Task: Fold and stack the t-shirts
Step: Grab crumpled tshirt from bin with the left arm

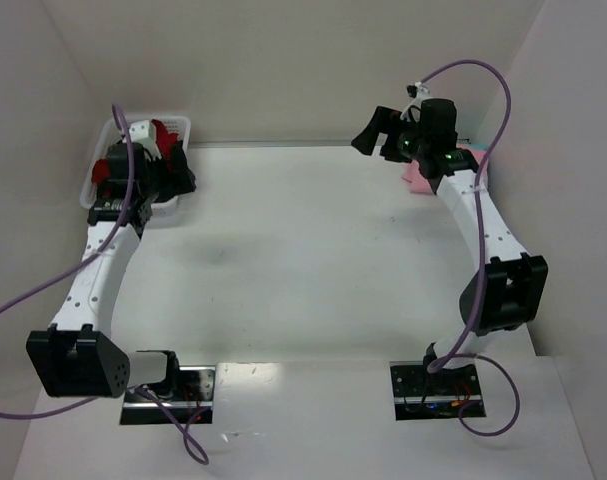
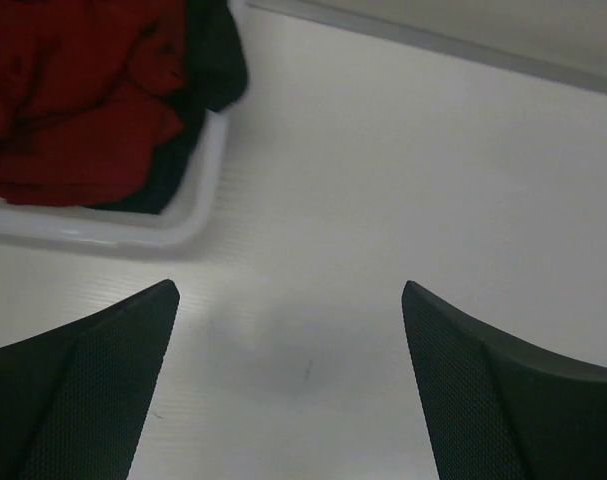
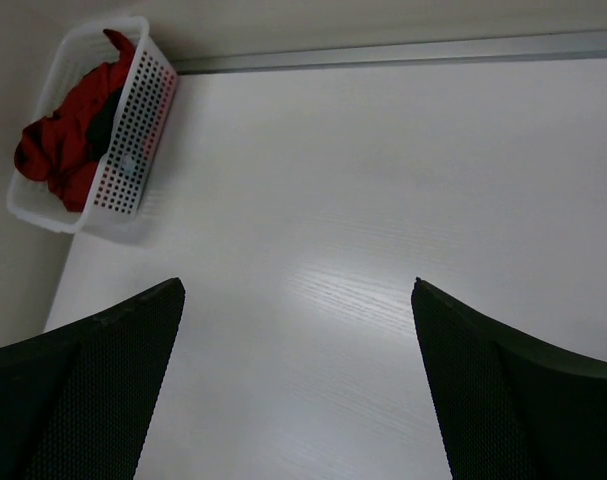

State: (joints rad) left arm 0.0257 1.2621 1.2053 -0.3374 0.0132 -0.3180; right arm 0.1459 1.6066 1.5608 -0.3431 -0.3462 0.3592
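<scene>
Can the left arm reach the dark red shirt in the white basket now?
Probably yes: the open left gripper is beside the white plastic basket, and the dark red cloth t-shirt lies uncovered on top.

Table (image 1: 313, 250) lies open between left basket (image 1: 175, 122) and right pink t-shirt (image 1: 420, 180).

No text, label, brand or no. was legible in any view. The black metal base plate under the right arm (image 1: 403, 402) carried small coloured bits, but any marks there were too small to read.
</scene>
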